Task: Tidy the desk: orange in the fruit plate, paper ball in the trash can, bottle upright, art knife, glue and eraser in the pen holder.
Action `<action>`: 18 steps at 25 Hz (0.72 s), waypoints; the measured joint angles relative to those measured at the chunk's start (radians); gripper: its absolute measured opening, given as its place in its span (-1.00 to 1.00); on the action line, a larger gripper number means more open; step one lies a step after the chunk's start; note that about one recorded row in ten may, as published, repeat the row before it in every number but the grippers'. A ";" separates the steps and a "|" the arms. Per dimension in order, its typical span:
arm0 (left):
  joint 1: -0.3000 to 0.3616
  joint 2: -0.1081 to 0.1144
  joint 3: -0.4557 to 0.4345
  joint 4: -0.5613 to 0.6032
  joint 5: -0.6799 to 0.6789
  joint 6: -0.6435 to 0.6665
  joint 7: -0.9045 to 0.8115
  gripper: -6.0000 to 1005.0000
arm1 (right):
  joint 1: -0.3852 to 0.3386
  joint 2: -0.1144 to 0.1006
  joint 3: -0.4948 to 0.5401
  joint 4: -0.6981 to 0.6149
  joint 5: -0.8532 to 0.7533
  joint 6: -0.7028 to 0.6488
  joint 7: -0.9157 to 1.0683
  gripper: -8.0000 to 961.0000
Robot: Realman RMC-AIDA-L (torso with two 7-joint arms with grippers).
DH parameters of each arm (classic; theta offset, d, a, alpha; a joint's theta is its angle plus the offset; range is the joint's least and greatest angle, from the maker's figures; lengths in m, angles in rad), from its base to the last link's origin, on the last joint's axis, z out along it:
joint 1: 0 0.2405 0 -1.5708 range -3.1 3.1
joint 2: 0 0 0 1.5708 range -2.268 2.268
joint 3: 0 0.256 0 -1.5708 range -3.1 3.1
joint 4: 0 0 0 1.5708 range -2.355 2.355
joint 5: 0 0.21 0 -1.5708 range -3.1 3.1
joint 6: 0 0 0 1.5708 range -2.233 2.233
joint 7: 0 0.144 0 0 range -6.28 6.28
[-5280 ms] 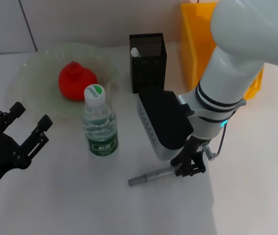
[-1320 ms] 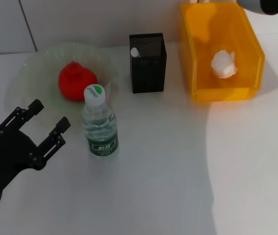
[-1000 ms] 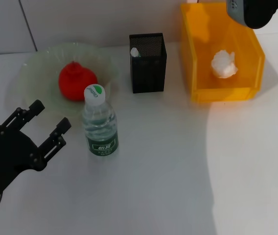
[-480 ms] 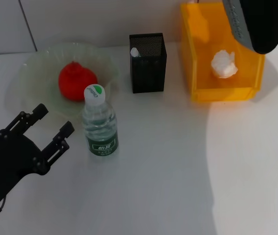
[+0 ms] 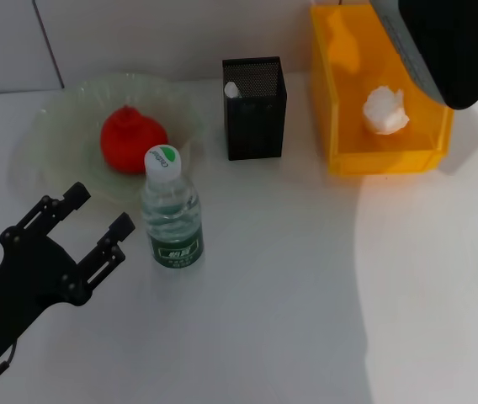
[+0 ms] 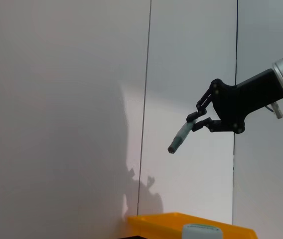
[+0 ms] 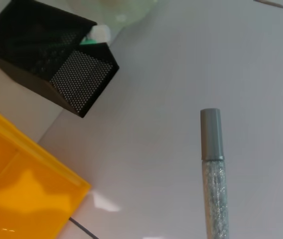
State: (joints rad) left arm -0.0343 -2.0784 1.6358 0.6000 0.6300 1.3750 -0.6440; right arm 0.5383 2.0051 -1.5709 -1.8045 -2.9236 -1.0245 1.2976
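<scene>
White tabletop (image 5: 273,286), smooth and matte, large soft shadow across left and middle, pale grey panelled wall (image 5: 138,34) behind, thin dark vertical seams.

Bare desk (image 5: 306,278) right of bottle (image 5: 171,210)

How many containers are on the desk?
3: the fruit plate at back left holding the orange, the pen holder mid-back, the trash can at back right holding the paper ball.

I work at what looks like a lab or test bench: a plain white table (image 5: 289,320) against bare pale wall panels (image 6: 57,99) with thin seams, and staged desk props along its far edge by the wall.
</scene>
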 joint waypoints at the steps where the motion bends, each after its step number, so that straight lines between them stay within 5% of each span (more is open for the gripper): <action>1: 0.000 0.000 0.000 0.000 0.000 0.000 0.000 0.38 | 0.000 0.000 0.000 0.000 0.000 0.000 0.000 -0.73; 18: -0.010 0.000 0.019 -0.017 -0.037 0.003 -0.012 0.38 | 0.028 -0.037 -0.070 0.213 0.000 0.216 -0.144 -0.73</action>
State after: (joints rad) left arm -0.0443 -2.0786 1.6547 0.5829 0.5930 1.3779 -0.6558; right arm 0.5662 1.9682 -1.6405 -1.5919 -2.9240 -0.8081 1.1540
